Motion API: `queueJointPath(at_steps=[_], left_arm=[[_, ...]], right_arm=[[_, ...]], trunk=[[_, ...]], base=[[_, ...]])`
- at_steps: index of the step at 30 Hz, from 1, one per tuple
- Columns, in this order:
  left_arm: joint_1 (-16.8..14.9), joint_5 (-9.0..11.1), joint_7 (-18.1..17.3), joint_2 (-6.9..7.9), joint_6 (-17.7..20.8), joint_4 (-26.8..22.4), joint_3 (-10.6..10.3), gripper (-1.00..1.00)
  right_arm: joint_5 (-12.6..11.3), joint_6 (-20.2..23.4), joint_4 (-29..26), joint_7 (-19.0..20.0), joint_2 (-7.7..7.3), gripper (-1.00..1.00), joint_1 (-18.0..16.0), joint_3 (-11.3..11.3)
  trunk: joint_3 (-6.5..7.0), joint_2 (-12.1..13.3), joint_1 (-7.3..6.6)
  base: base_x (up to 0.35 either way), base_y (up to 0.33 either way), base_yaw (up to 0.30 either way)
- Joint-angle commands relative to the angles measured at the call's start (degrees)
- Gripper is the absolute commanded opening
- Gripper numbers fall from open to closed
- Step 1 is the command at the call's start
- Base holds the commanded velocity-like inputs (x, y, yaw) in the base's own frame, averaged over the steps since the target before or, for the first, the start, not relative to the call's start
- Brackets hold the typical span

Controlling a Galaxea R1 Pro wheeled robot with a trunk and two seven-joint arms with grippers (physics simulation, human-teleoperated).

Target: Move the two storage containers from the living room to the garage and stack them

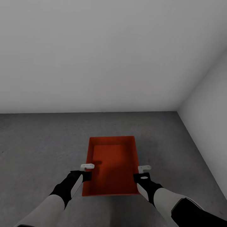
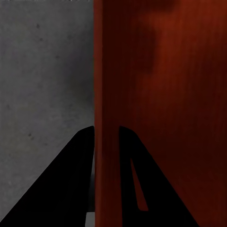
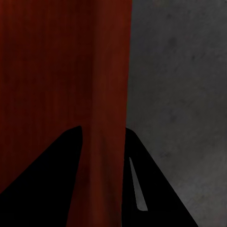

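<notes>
Containers are the matter here, but you start from the biggest thing: the white walls (image 1: 110, 53) of the garage meet in a corner at your right, and below them the grey speckled floor (image 1: 37, 142) spreads out. In the head view one red-orange storage container (image 1: 112, 157) is in front of you, open side up, nothing inside it, with its long sides running away from you. Whether it rests on the concrete or hangs just above it, you cannot tell from these pictures.

Your two arms reach forward to it, one on each long side. The left gripper (image 1: 87, 166) is at the left wall of the container, near the end close to you. In the left wrist view its dark fingers (image 2: 71, 179) stand on both sides of the red wall (image 2: 106, 94), one inside and one outside, clamped on it.

The right gripper (image 1: 144, 169) is at the opposite wall. In the right wrist view the fingers (image 3: 52, 179) also stand on both sides of the container wall (image 3: 104, 94) and pinch it.
</notes>
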Motion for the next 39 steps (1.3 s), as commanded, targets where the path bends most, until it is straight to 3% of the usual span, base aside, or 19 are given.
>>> queueJointPath(at_steps=[1,22,39], left_arm=[[-0.04,-0.78,0.77,0.09,-1.44,-0.21,-0.36,-1.00],[-0.04,-0.74,0.77,0.09,-1.44,-0.21,-0.36,-1.00],[-0.04,-0.74,0.77,0.09,-1.44,-0.21,-0.36,-1.00]], right_arm=[[-1.21,0.45,1.81,-0.52,-0.02,-1.00,-0.01,0.41],[-1.19,0.45,1.81,-0.54,-0.04,-1.00,-0.01,0.41],[-1.22,0.39,1.81,-0.50,0.04,-1.00,-0.01,0.41]], trunk=[[-0.21,-0.43,0.22],[-3.98,-8.85,4.83],[-4.07,-8.85,4.83]], base=[[0.000,0.000,0.000],[0.000,0.000,0.000],[0.000,0.000,0.000]])
